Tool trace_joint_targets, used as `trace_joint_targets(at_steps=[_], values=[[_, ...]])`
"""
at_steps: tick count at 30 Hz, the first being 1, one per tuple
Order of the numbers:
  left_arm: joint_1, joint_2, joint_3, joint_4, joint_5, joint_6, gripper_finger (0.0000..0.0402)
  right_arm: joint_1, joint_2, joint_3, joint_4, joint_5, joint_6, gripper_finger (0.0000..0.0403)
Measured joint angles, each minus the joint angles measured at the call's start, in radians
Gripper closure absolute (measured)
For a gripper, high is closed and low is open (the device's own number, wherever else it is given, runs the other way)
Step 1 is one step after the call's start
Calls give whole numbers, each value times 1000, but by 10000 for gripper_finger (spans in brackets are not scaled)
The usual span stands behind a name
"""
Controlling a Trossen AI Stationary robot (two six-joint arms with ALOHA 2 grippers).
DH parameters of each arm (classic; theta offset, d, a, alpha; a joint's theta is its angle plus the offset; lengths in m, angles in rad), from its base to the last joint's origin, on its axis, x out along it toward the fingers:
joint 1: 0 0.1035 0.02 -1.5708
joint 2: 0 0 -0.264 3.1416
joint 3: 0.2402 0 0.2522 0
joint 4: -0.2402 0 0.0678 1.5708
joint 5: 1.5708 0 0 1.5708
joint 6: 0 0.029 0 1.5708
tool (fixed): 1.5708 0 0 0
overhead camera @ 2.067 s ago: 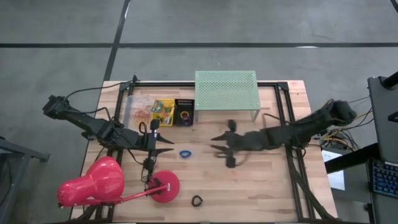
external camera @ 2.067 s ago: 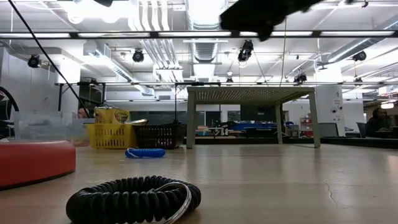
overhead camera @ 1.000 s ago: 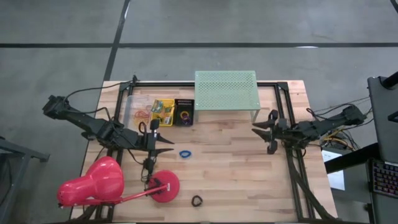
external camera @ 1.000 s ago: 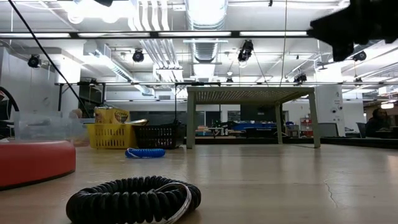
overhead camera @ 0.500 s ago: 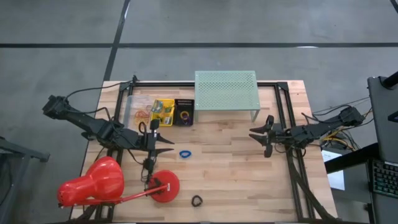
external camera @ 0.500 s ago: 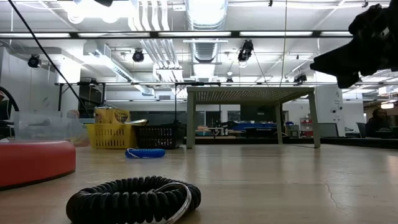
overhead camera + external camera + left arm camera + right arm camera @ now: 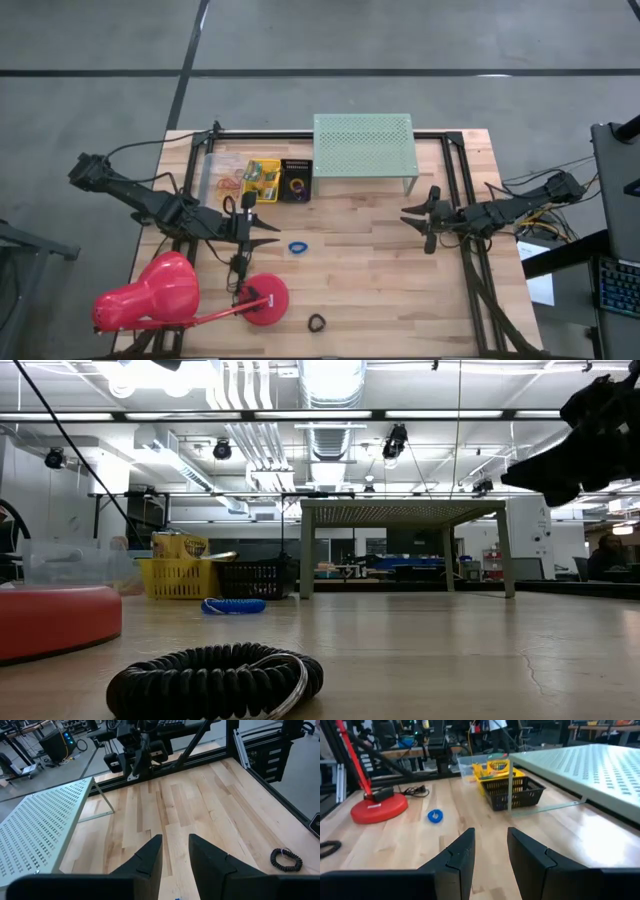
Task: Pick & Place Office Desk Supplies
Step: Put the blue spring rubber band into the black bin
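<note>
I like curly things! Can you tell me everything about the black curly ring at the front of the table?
The black curly ring is a coiled cord bent into a loop, like springy plastic, with a thin metal ring showing at one end. It lies flat on the wooden table near the front edge, alone, to the right of the lamp's red base. Nothing touches it.

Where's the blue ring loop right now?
In the high view the blue ring loop lies on the table's left-centre, just right of the left gripper, below the black basket.

Right gripper (image 7: 418, 222) retracted from table centre to right edge.
</note>
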State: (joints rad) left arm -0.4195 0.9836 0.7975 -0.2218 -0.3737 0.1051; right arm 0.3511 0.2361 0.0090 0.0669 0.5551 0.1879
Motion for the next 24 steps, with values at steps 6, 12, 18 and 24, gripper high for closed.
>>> trace_joint_targets(at_steps=[6, 12, 18, 24], values=[[0, 0, 0, 0, 0, 0, 303, 0, -50, 0, 0, 55, -67, 289], [0, 0, 0, 0, 0, 0, 303, 0, -80, 0, -1, 134, -90, 289], [0, 0, 0, 0, 0, -1, 303, 0, -96, 0, -1, 129, -75, 289], [0, 0, 0, 0, 0, -55, 303, 0, -195, 0, -3, 225, -66, 289]])
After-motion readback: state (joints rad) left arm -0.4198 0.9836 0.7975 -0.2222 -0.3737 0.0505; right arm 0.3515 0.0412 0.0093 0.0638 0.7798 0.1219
